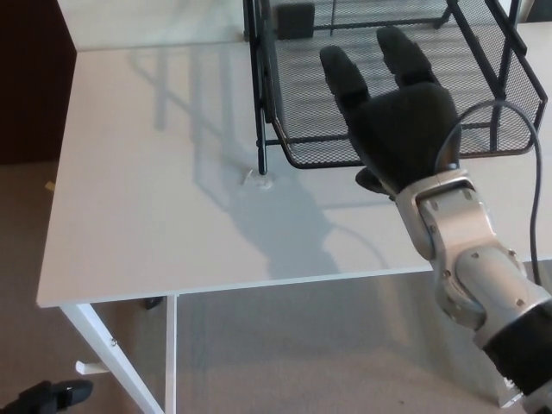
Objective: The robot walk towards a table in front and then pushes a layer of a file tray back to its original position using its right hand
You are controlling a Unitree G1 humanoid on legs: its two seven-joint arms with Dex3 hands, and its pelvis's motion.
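Table (155,198): fills the middle, its near edge running across the lower part.
File tray (302,129): on the table's far right part.
Tray layer (483,103): sticks out toward the near edge.
Right hand (401,129): over the layer's front rim (contact unclear), fingers pointing away.
Floor (302,354): below the near edge.

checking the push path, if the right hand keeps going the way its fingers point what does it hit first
Probably nothing new: the black right hand already seems pressed on the front rim of the black wire mesh tray layer; beyond lies its mesh floor, though depth is unclear.
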